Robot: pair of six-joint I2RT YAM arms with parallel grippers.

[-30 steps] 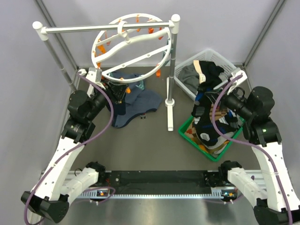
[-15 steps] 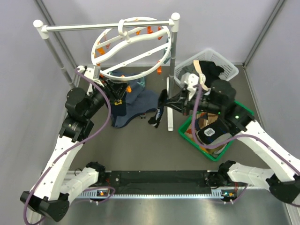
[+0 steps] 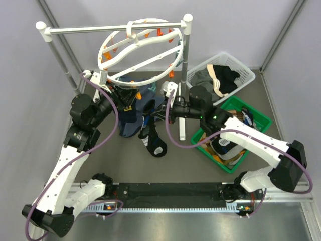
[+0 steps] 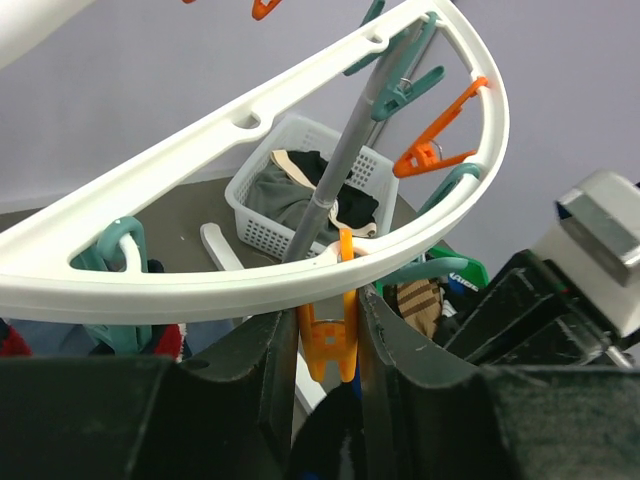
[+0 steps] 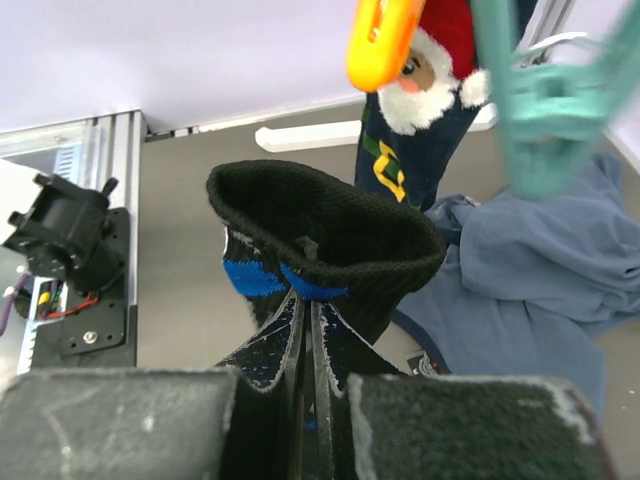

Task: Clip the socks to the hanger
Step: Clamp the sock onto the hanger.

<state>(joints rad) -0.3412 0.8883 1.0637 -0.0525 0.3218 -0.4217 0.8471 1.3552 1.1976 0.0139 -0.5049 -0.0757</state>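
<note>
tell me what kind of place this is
Probably a robot lab cell staged as a laundry corner: a round clip hanger on a white rack, a white basket of clothes, grey walls.

Plain pale grey walls (image 3: 241, 30) close the space on three sides, with dark struts (image 3: 286, 30) in the corners. The counter (image 3: 125, 160) is matt dark grey. A white rack (image 3: 75, 30) stands on it. A metal rail (image 3: 175, 221) runs along the near edge.

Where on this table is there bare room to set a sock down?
Bare table lies between the black front rail, the green bin and the dangling sock. Crowded: under the hanger, where the blue garment, rack post and both arms meet.
</note>
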